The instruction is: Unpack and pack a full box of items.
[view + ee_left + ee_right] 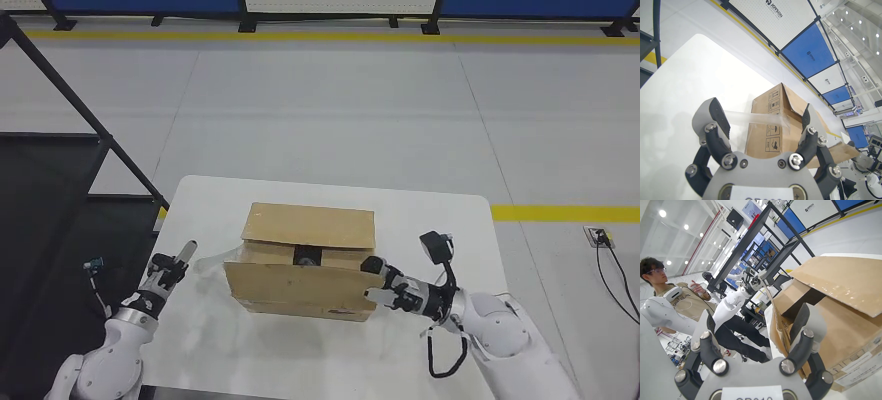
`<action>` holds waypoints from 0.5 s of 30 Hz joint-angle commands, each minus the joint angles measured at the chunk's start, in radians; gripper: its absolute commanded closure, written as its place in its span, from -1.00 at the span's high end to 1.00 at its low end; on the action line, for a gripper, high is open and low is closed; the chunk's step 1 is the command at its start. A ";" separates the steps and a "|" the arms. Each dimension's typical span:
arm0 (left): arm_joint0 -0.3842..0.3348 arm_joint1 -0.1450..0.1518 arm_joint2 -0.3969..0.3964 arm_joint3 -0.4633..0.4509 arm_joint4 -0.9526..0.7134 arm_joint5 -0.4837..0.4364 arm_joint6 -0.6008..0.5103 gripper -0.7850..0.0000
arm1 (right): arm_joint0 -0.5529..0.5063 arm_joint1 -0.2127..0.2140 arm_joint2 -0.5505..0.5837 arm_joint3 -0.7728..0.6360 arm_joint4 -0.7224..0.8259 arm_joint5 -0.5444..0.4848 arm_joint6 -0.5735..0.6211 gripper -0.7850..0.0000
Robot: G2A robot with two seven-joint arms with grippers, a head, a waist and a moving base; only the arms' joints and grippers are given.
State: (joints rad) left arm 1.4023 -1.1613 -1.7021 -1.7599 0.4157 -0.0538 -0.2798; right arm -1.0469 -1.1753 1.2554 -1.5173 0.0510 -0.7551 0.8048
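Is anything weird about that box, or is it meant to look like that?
Yes. A strip of clear tape trails from the side of the box to a finger of the left gripper, apparently stuck there. The flap between the open fingers of the right gripper has a ragged, torn edge.

We stand in a bright industrial hall.
We see a pale grey glossy floor (350, 110) crossed by yellow painted lines (565, 212), blue and white framed partition panels (808, 55) along the far side, a black metal shelving rack (50, 185) beside the white rounded-corner table (210, 230), and round ceiling lights (662, 213) overhead.
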 commanded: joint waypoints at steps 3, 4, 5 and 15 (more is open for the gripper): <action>-0.008 -0.002 0.008 0.003 -0.007 0.021 0.009 1.00 | -0.013 0.004 -0.011 -0.030 -0.006 -0.005 0.015 1.00; -0.009 -0.002 0.010 0.003 -0.008 0.026 0.011 1.00 | -0.016 0.005 -0.014 -0.037 -0.008 -0.006 0.019 1.00; -0.011 -0.003 0.011 0.003 -0.010 0.028 0.011 1.00 | -0.018 0.006 -0.018 -0.043 -0.012 -0.006 0.024 1.00; -0.005 0.003 0.034 -0.014 0.031 -0.058 -0.056 1.00 | -0.040 0.017 -0.047 -0.080 -0.059 -0.001 0.070 1.00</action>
State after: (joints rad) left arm 1.3955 -1.1593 -1.6703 -1.7714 0.4368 -0.0950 -0.3266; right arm -1.0842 -1.1598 1.2099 -1.5965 -0.0065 -0.7540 0.8711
